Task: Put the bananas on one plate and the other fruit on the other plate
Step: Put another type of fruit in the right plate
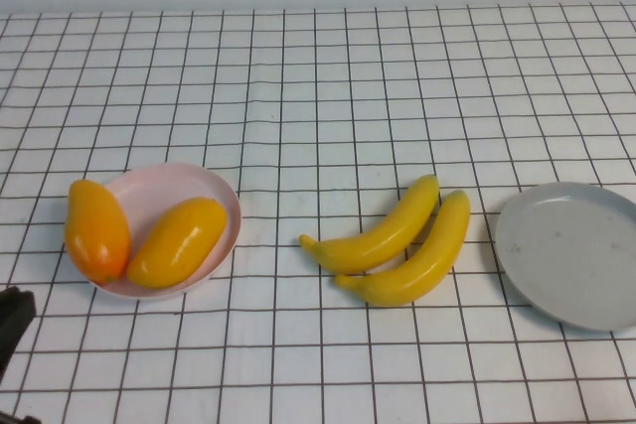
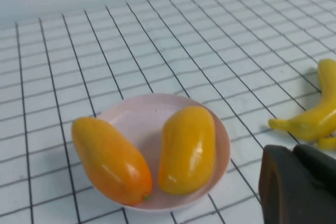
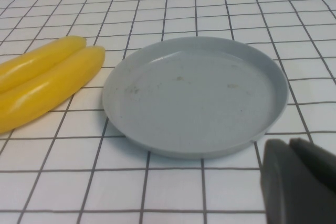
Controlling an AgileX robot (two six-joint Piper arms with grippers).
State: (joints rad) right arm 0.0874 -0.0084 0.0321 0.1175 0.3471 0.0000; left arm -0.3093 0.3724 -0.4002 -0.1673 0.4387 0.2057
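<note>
Two orange-yellow oval fruits (image 1: 96, 230) (image 1: 177, 241) lie on the pale pink plate (image 1: 169, 191) at the left; the left one hangs over its rim. In the left wrist view both fruits (image 2: 110, 161) (image 2: 188, 148) fill the pink plate (image 2: 142, 116). Two yellow bananas (image 1: 383, 235) (image 1: 422, 257) lie side by side on the cloth in the middle, beside the bare grey plate (image 1: 566, 245) at the right. My left gripper (image 2: 294, 153) is shut and holds nothing, near the front left corner (image 1: 12, 320). My right gripper (image 3: 290, 148) is shut and holds nothing, just in front of the grey plate (image 3: 194, 98).
A white cloth with a black grid (image 1: 318, 96) covers the whole table. The bananas' tips (image 3: 50, 85) come close to the grey plate's left rim.
</note>
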